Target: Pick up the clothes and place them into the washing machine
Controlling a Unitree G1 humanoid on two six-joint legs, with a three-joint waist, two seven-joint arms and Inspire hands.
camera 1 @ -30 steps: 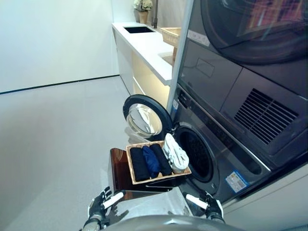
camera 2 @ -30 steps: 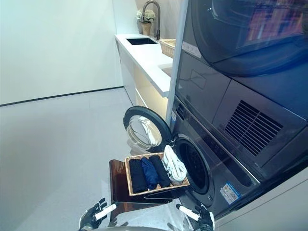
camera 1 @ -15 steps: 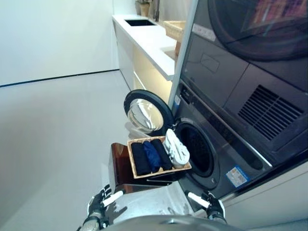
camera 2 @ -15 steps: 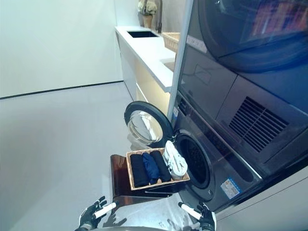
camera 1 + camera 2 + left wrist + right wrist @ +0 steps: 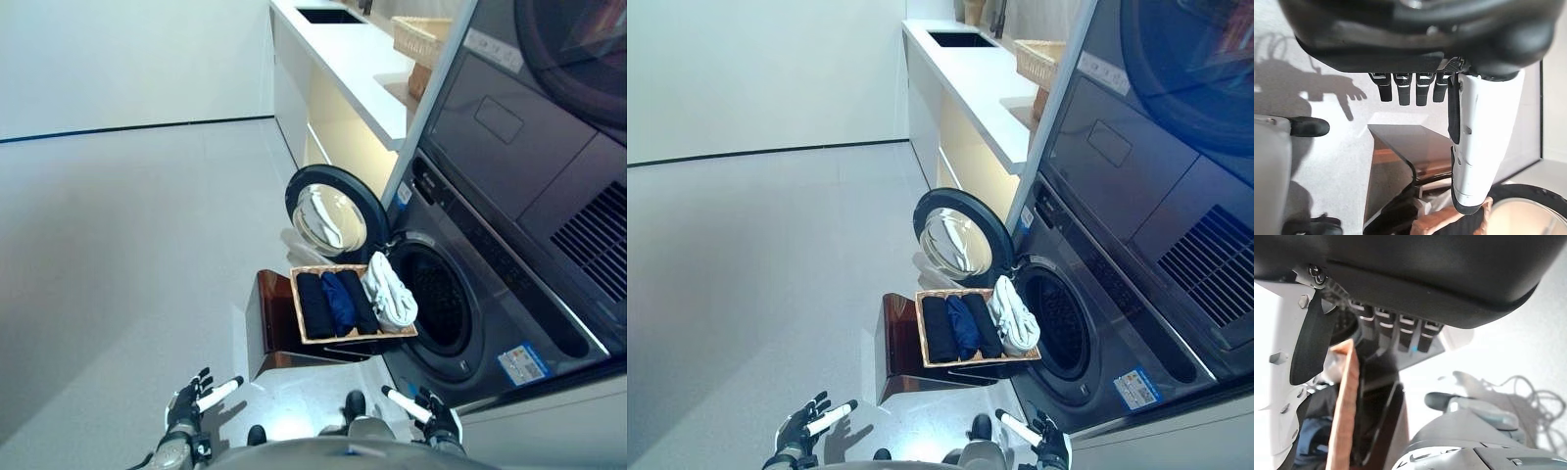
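Dark folded clothes (image 5: 338, 302) are seen lying side by side in a woven basket (image 5: 350, 335), two black pieces with a blue one between them, and a white bundle (image 5: 389, 293) is set at the end nearest the drum. Nothing is held yet. At the lower left edge of the eye views the left hand (image 5: 186, 403) is shown, its fingers (image 5: 1404, 89) relaxed and spread, nothing between them and the white-covered thumb; it hangs well short of the basket, above the floor (image 5: 118, 245). The basket is carried on a glossy brown stand (image 5: 269, 323), placed just before the washing machine (image 5: 460, 294), whose round door (image 5: 331, 211) is swung wide and whose drum mouth (image 5: 441, 299) is dark and unobstructed. At the lower right the right hand (image 5: 436, 421) is seen, likewise loose-fingered and empty, near the machine's front and closer to the basket's white end.

The step in hand is judged to be the approach. It is best done if the body is brought nearer first, since both hands are well apart from the basket. A single piece should be taken from above, the fingers closed round its middle so that it is not unrolled, and the basket rim should be avoided lest it be tipped off its stand. The white bundle, lying nearest the drum, is probably best suited to the right hand.
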